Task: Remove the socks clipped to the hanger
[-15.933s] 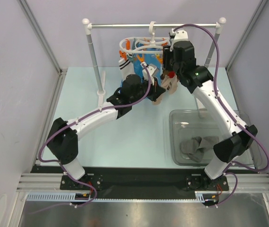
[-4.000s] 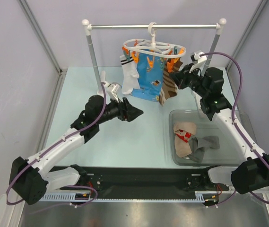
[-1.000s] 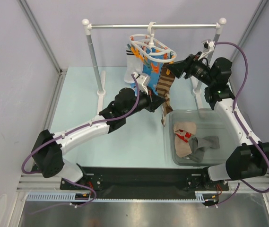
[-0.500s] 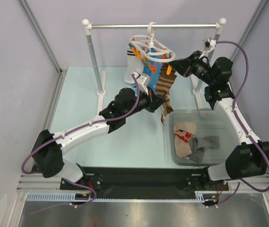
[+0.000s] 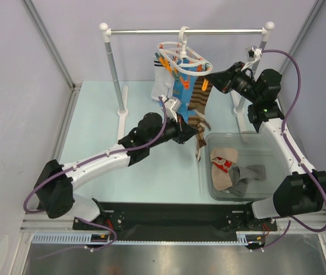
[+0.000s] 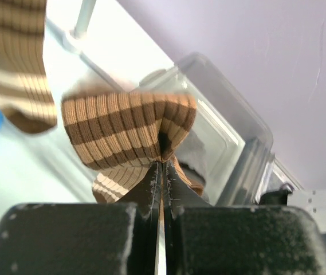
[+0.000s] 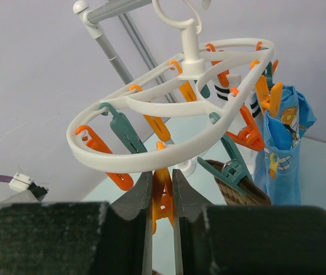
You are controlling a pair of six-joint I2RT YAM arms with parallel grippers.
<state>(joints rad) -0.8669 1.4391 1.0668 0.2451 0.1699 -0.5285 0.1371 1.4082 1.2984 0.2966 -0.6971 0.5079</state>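
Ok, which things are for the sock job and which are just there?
For the job: striped sock in left gripper; hanger; orange clip in right gripper; white sock; bin.
Just there: blue cloth; metal rail.

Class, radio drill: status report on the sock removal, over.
Left gripper shut on striped sock, cuff off hanger, now free. Right gripper pinching orange clip. Beige sock, grey sock in bin. Blue cloth beside, not blocking.
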